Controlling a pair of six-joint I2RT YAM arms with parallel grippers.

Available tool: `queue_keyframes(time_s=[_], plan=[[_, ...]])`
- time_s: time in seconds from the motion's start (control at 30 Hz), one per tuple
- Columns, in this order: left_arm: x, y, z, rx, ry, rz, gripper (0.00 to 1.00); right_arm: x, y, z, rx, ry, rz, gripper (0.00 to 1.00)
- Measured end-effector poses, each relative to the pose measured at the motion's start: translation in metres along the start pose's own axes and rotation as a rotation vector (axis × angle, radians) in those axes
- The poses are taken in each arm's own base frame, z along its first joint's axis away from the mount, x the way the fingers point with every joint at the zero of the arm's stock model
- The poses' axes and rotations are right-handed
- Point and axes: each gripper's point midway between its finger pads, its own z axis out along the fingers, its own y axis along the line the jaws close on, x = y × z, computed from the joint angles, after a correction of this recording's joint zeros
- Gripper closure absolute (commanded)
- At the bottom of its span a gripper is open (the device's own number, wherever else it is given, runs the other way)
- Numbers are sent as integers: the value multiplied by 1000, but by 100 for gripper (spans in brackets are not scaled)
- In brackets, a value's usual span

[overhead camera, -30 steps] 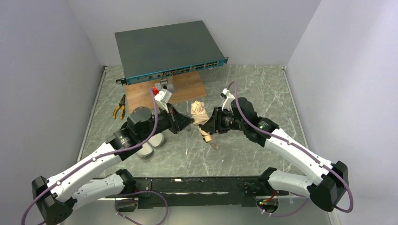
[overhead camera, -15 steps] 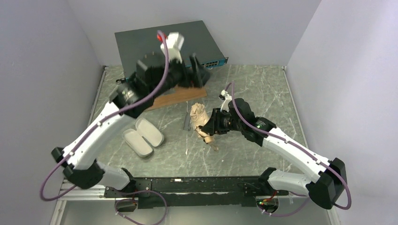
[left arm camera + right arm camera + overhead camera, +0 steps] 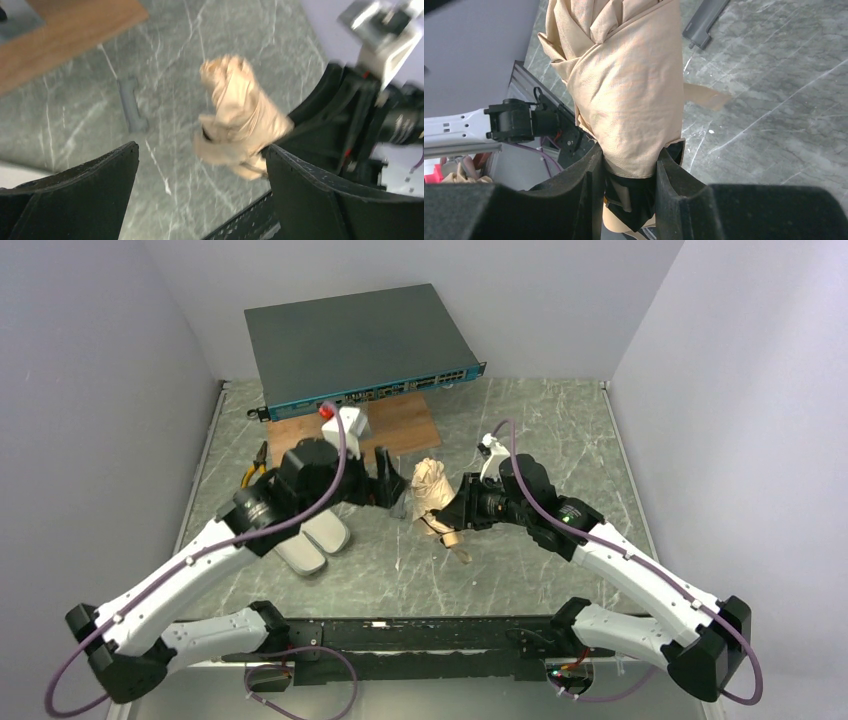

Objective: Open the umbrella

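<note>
Above the grey marbled worktop, right claw clamps the folded cream-beige fabric umbrella; left claw gapes empty, and should pinch its free end squarely before pulling.

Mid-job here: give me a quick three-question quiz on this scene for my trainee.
1. True or false: the right gripper is clamped on the umbrella.
2. The left gripper is: A) open, holding nothing; B) shut on the umbrella; C) shut, holding nothing.
3. Fill in: the umbrella's fabric is ____ (spread or bundled).
Key: 1 true; 2 A; 3 bundled.
</note>
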Motion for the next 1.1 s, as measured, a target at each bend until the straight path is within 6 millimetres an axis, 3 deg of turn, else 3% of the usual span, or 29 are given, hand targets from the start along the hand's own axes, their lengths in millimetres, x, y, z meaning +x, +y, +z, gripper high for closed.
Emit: queue_keyframes(time_s=[0.1,0.27,0.53,1.0,1.1], plan=[[33,10,-11,41,25,-3,1,1,-2,0,7,3,-5,100],[47,-1,-21,177,-5,-5,1,2,-2,0,9,7,-5,100],[90,-19,-6,365,77,26,0,2,6,-7,-32,8,-3,100],[86,-34,15,444,57,54,1,3,20,-18,-97,8,-11,100],[92,-31,24,432,79,51,6,3,21,-18,-101,10,-11,100]])
